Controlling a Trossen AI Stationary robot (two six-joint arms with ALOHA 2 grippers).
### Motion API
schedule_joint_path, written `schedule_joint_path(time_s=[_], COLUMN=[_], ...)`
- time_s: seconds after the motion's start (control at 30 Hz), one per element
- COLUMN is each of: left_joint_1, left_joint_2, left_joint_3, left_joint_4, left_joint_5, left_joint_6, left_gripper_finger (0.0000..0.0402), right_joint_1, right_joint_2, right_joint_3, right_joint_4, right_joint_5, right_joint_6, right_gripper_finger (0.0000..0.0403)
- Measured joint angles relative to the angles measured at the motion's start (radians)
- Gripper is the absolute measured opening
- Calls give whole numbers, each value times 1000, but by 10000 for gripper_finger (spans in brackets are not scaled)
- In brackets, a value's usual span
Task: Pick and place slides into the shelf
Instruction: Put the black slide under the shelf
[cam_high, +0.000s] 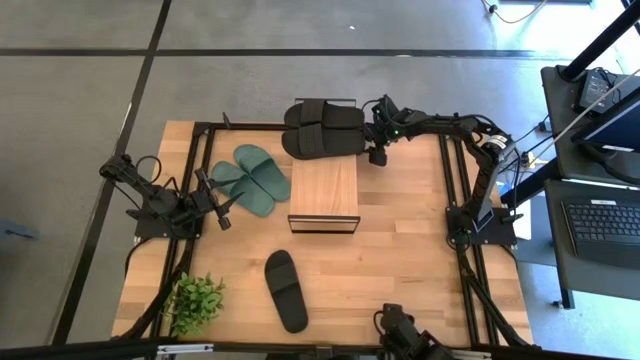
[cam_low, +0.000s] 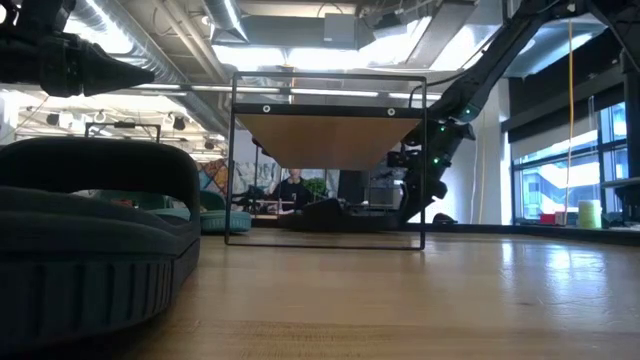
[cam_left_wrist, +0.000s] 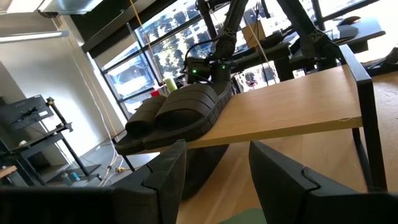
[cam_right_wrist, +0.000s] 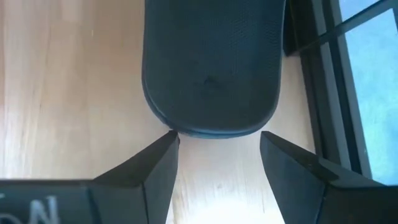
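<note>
Two black slides (cam_high: 325, 128) lie side by side at the far end of the shelf (cam_high: 323, 188). In the left wrist view two black slides rest on the shelf's plank top (cam_left_wrist: 292, 106). My right gripper (cam_high: 375, 152) stands open at a black slide's rounded end (cam_right_wrist: 211, 74), slanting down, that end wider than the gap between the fingers. Two green slides (cam_high: 250, 178) lie flat on the table left of the shelf. A third black slide (cam_high: 286, 290) lies near the front edge. My left gripper (cam_high: 225, 205) waits open beside the green slides. My right gripper comes at the black slide along its length, from the table's right, slanting down. One fingertip (cam_right_wrist: 168, 146) stands right at the rim of the rounded end (cam_right_wrist: 180, 129); whether it touches, I cannot tell. The slide lies flat on the wood.
A small potted plant (cam_high: 195, 303) stands at the table's front left corner. A black metal frame (cam_right_wrist: 311, 68) runs close beside the slide at my right gripper. The front black slide (cam_low: 90, 240) fills the low view's left foreground. Bare wood (cam_high: 410, 250) lies right of the shelf.
</note>
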Motion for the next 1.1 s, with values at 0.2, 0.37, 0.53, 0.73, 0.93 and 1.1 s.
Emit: schedule_joint_path(time_s=[0.2,0.37,0.53,0.73,0.93,1.1], left_joint_1=[0,0,0,0,0,0], left_joint_2=[0,0,0,0,0,0], left_joint_3=[0,0,0,0,0,0], left_joint_4=[0,0,0,0,0,0], left_joint_5=[0,0,0,0,0,0], left_joint_6=[0,0,0,-1,-2,-2], left_gripper_finger=[168,168,168,168,168,168], right_joint_1=[9,8,8,9,5,-13], right_joint_2=[0,1,1,1,1,-1], right_joint_3=[0,0,0,0,0,0], right_joint_4=[13,23,42,17,-42,-83], right_joint_5=[-16,-35,-35,-35,-33,-32], right_joint_6=[0,2,6,6,6,39], right_gripper_finger=[225,225,225,225,225,225])
